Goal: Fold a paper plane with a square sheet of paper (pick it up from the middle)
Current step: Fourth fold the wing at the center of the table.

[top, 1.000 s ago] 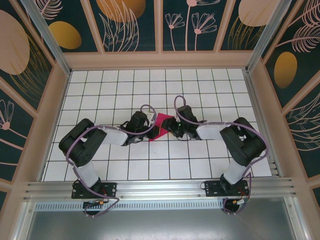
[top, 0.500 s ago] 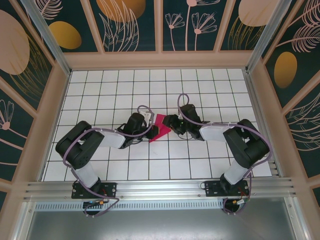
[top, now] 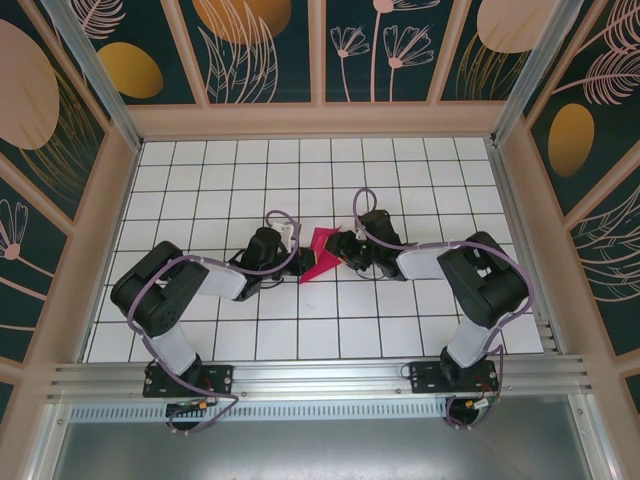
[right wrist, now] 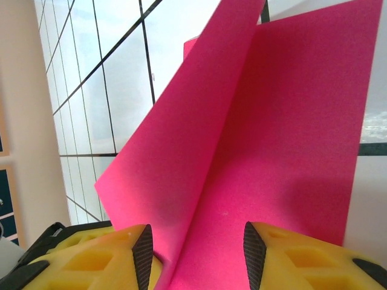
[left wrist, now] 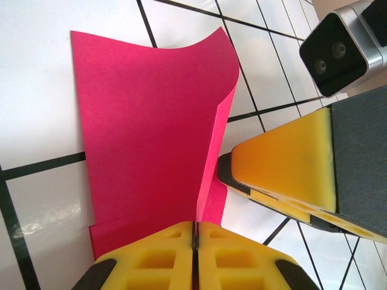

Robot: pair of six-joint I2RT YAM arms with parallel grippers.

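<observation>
Ringing the white gridded worktop (top: pixel 200 180) are patterned panel walls (top: pixel 60 110), and at its middle the pink sheet of paper (top: pixel 321 253), partly folded, lies hemmed in between the two arms. From the left, the left arm (top: pixel 215 275) stretches toward the sheet. Its left fingers (left wrist: pixel 163 257) are pressed together, pinching the near end of the paper's raised crease. One flap lies flat on the tiles to the left of that crease, its far corner curling upward, while the other stands up along the fold. Just right of the fold, a yellow pad of the right fingers (left wrist: pixel 284 163) sits close beside the sheet and hides the tiles behind it, with the right wrist's camera (left wrist: pixel 338 51) above. Seen from the right wrist, the right fingers (right wrist: pixel 296 257) stand spread, and the crease runs down into the gap between them with a flap rising on either side; whether the pads touch the paper I cannot tell.
</observation>
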